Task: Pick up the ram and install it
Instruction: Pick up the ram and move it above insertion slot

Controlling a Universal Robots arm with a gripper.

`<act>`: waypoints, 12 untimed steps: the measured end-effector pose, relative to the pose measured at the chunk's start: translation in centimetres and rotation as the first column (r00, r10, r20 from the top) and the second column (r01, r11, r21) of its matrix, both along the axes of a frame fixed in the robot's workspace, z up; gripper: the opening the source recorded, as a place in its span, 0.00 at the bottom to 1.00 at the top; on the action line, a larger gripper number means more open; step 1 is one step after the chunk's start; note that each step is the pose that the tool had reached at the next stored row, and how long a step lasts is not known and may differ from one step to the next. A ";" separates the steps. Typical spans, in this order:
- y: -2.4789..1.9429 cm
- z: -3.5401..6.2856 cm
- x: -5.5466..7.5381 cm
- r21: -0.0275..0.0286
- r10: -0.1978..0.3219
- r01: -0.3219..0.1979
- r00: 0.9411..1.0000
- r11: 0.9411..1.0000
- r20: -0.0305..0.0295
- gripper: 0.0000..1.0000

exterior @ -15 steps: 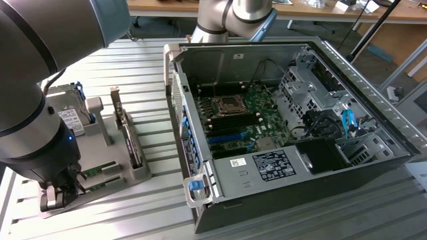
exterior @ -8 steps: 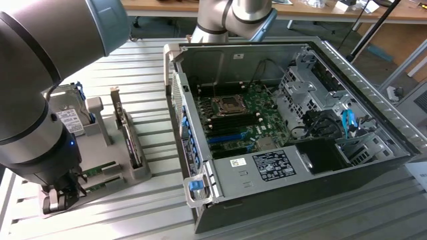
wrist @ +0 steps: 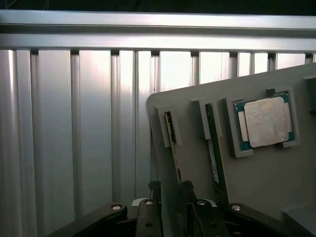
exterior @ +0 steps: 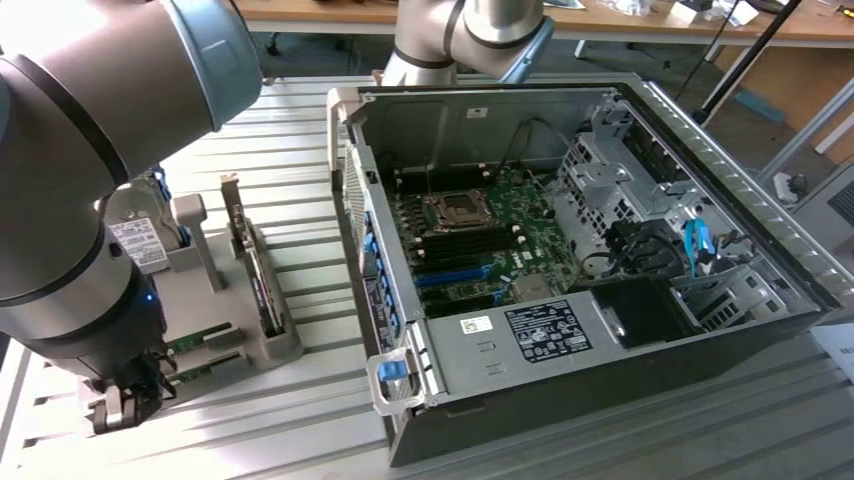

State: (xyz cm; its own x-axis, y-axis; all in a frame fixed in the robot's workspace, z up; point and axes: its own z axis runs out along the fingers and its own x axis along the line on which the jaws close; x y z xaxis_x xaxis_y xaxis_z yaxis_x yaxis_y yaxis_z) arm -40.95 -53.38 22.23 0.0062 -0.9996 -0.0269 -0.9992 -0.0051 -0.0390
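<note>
end effector (wrist: 170,188) jaws apart astride ram (wrist: 172,143), ram's lower end hidden behind it

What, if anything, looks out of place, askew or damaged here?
Nothing stands out. Both ram sticks stand on edge in their slots in the grey holder, the processor chip lies flat in its recess, and the open computer case looks intact.

Ribbed table (exterior: 294,130): computer case (exterior: 534,430), grey holder (exterior: 274,345)

Green ram (exterior: 200,345), grey holder (wrist: 266,177), silver ribbed table (wrist: 59,123)
</note>
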 end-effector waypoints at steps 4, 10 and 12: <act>0.00 -0.37 0.0 0.000 0.000 0.000 1.000 1.000 0.000 0.30; 0.00 -0.45 0.0 0.000 0.068 -0.068 0.998 0.998 0.000 0.30; 0.00 -0.45 0.0 0.000 0.071 -0.071 0.997 0.997 0.000 0.30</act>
State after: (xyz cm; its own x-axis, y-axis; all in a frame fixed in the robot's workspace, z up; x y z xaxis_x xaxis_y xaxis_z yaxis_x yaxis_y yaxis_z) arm -40.96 -53.37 21.78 0.0772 -0.9967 -0.0269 -0.9963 -0.0762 -0.0389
